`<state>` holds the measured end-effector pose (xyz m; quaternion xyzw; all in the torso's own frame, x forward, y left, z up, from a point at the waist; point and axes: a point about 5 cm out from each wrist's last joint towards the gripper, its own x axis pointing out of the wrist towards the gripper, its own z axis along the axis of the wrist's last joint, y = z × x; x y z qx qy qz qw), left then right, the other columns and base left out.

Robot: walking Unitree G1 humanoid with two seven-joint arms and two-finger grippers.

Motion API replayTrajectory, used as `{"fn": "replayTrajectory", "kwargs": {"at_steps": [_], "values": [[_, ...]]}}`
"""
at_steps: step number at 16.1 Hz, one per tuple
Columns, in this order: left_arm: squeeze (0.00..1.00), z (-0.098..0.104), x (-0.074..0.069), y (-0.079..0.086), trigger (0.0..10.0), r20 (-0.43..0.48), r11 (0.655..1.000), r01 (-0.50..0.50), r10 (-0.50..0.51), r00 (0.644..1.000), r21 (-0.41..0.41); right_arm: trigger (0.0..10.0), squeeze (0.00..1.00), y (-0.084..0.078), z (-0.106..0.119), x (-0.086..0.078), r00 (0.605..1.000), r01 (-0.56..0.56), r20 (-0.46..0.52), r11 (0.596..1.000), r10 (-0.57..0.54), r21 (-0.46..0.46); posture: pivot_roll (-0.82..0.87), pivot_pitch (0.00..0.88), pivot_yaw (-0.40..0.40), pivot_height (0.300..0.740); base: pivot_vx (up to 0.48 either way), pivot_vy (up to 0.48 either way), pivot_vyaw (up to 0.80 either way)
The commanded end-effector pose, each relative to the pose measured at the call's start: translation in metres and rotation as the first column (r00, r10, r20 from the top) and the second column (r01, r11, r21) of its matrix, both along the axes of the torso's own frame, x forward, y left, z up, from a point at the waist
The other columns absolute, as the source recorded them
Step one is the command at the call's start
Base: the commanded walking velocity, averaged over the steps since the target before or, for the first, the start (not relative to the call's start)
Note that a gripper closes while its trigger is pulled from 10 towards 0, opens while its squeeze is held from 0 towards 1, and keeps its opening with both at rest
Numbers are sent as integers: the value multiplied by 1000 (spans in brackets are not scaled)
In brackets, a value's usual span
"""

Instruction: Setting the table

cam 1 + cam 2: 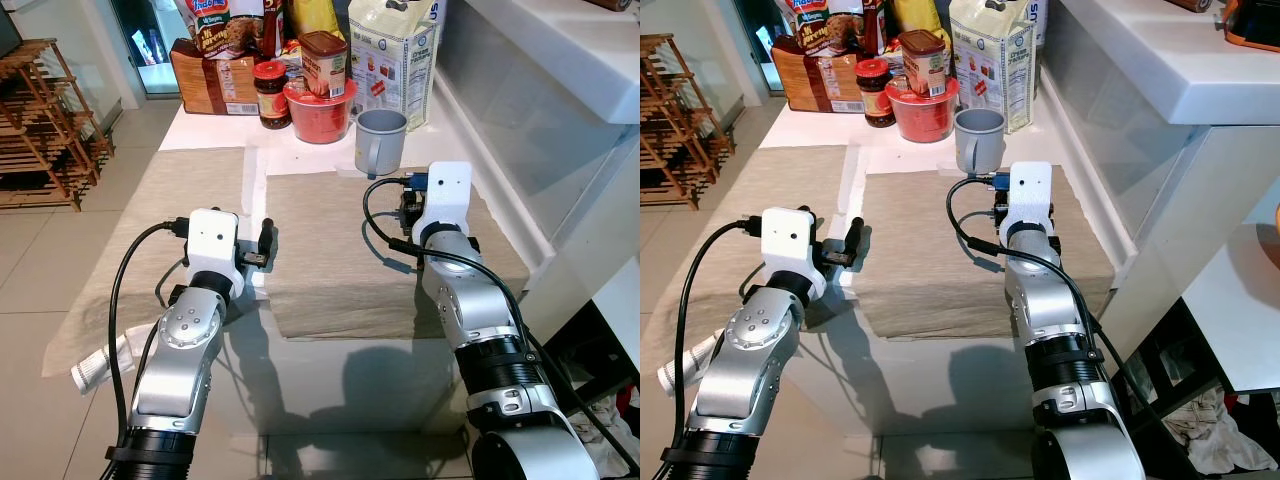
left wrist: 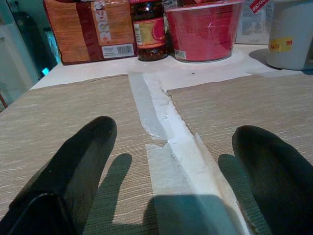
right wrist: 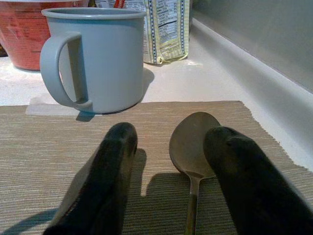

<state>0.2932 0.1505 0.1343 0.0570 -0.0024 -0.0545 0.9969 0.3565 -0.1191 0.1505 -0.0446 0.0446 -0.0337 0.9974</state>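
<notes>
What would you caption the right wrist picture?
Open right gripper over a spoon on the placemat, grey mug ahead.

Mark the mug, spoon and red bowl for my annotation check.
mug [image 3: 105, 58], right wrist view, its side wall.
spoon [image 3: 190, 139], right wrist view, its bowl.
red bowl [image 1: 320, 118], left eye view, its front wall.

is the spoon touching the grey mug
Apart. The right wrist view shows the spoon lying on the placemat with a strip of bare mat between its bowl and the grey mug.
</notes>
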Motion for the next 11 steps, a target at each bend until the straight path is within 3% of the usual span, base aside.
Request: {"fn": "replayTrajectory", "kwargs": {"at_steps": [1,11], "values": [[0,6,1,0,10000,21,1000,-3,2,1000,18,10000,1000,1,4,1,1000,1,6,1000,-1,2,-21,0,71,740,0,0,0],[0,6,1,0,10000,21,1000,-3,2,1000,18,10000,1000,1,4,1,1000,1,6,1000,-1,2,-21,0,71,740,0,0,0]]}}
